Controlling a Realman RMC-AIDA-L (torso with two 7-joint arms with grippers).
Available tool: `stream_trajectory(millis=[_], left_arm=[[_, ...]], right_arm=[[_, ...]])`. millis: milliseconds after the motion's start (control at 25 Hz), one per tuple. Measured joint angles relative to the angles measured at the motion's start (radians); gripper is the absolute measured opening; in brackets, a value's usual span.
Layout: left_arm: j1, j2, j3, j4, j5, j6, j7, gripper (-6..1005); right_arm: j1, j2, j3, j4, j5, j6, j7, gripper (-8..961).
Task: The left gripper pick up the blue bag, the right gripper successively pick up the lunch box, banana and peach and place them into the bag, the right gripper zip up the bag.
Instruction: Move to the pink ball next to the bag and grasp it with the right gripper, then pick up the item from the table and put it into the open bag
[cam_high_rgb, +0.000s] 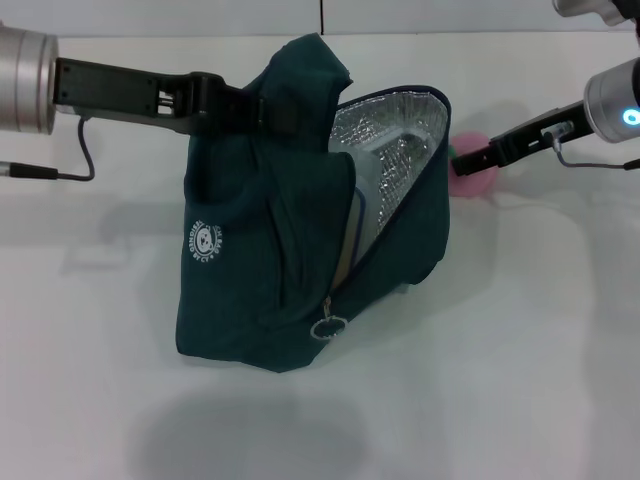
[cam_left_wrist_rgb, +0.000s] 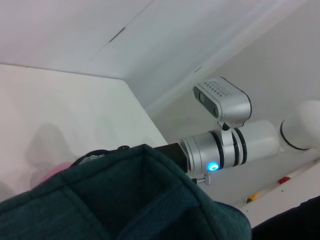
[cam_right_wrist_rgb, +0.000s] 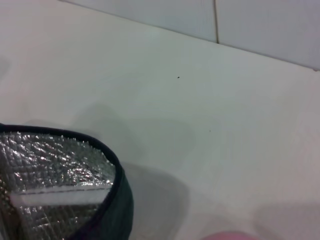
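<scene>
where the left gripper (cam_high_rgb: 262, 112) reached in from the upper left of the head view, its black fingers were clenched on the dark fabric at the top of the blue bag (cam_high_rgb: 290, 270), holding that part up. the bag filled the middle of the frame, its mouth gaping toward the upper right and showing silver foil lining, with the pale edge of the lunch box (cam_high_rgb: 362, 205) inside. a ring-pull zipper (cam_high_rgb: 328, 327) hung at the low end of the opening, and a white round logo (cam_high_rgb: 204, 241) sat on the bag's left face. at the upper right of the frame, the right gripper (cam_high_rgb: 462, 160) lay at the peach (cam_high_rgb: 476, 176), just beside the bag's right rim; whether its fingers gripped the peach i cannot tell. the white table (cam_high_rgb: 540, 360) lay under everything. the left wrist view showed teal fabric close up with the right arm's silver wrist (cam_left_wrist_rgb: 220, 152) behind it.
</scene>
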Motion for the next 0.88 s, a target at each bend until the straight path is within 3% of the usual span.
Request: stream_trajectory(millis=[160,400,600,880], left_arm=[[0.001,0.000,0.000,0.000,0.000,0.000,0.000,38],[0.002,0.000,0.000,0.000,0.001,0.000,0.000,38],[0.003,0.000,0.000,0.000,0.002,0.000,0.000,38],[0.005,0.000,0.000,0.000,0.002,0.000,0.000,38]], right_arm=[[0.000,0.001,-0.002,-0.002,0.001,-0.003,-0.002,734],[-0.003,0.001,-0.004,-0.017,0.002,-0.010,-0.015,651],[-0.003,0.001,-0.005,-0.017,0.003,-0.011,-0.017,419],[-0.034,0.002,-0.005,-0.057,0.042,-0.016,-0.039,304]])
